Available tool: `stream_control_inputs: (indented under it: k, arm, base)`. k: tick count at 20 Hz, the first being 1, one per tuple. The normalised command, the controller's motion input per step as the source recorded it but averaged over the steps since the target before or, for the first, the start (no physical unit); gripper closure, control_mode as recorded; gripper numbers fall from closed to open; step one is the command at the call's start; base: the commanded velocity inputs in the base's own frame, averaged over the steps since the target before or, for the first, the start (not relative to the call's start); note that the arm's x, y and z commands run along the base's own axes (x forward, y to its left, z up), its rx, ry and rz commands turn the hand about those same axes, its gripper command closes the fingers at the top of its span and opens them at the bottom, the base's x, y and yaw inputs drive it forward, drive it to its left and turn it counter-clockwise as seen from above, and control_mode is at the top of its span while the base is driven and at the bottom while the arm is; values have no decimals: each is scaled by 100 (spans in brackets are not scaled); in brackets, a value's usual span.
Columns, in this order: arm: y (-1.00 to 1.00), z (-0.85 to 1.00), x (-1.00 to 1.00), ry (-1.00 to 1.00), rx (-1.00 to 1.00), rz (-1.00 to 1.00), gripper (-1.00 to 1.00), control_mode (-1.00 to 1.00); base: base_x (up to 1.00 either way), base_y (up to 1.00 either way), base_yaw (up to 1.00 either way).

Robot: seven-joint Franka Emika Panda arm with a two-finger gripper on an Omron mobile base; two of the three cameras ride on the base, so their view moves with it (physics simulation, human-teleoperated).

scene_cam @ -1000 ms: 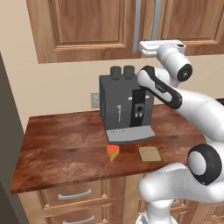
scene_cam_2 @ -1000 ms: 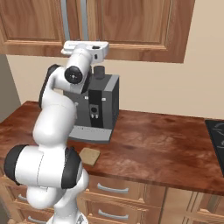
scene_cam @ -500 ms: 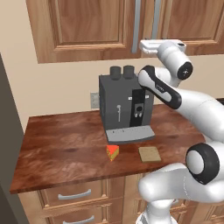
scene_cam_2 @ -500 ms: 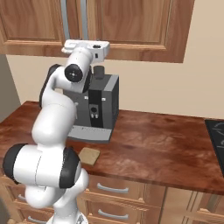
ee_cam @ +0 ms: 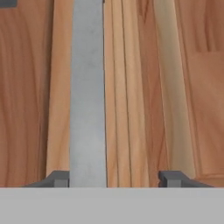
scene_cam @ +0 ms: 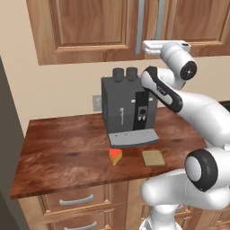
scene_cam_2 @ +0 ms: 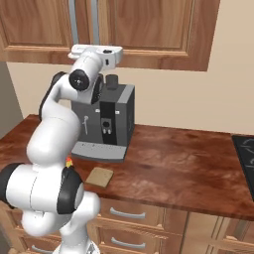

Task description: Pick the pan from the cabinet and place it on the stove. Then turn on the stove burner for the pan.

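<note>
Two gripper (ee_cam: 113,178) tips straddle the cabinet (ee_cam: 140,87) handle (ee_cam: 87,87).

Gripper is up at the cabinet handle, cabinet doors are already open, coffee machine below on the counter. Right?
Not quite: the cabinet doors are shut, as the left base view shows. The gripper is at the silver handle, and the coffee machine stands on the counter below.

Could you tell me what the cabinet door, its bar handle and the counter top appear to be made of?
The cabinet looks like brown wood with a satin finish: grain lines and raised panels show. Its bar handle looks like brushed metal, flat silver-grey, though painted plastic is possible. The counter top looks like polished dark reddish wood, mottled and faintly glossy.
</note>
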Motion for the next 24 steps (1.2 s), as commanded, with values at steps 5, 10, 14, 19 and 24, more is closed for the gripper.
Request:
stream_control_inputs:
  k: [5, 10, 14, 19, 24]
  arm:
    - [15, -13, 12, 4, -8, 0, 100, -100]
    - [13, -6, 0, 0, -3, 0, 100, -100]
    - [5, -3, 0, 2, -3, 0, 100, -100]
    - [-5, 0, -1, 3, 0, 0, 100, -100]
    - [-45, 0, -50, 0, 6, 0, 100, -100]
  base:
    - [0, 0, 0]
    - [0, 0, 0]
    - [0, 0, 0]
    - [0, 0, 0]
    - [0, 0, 0]
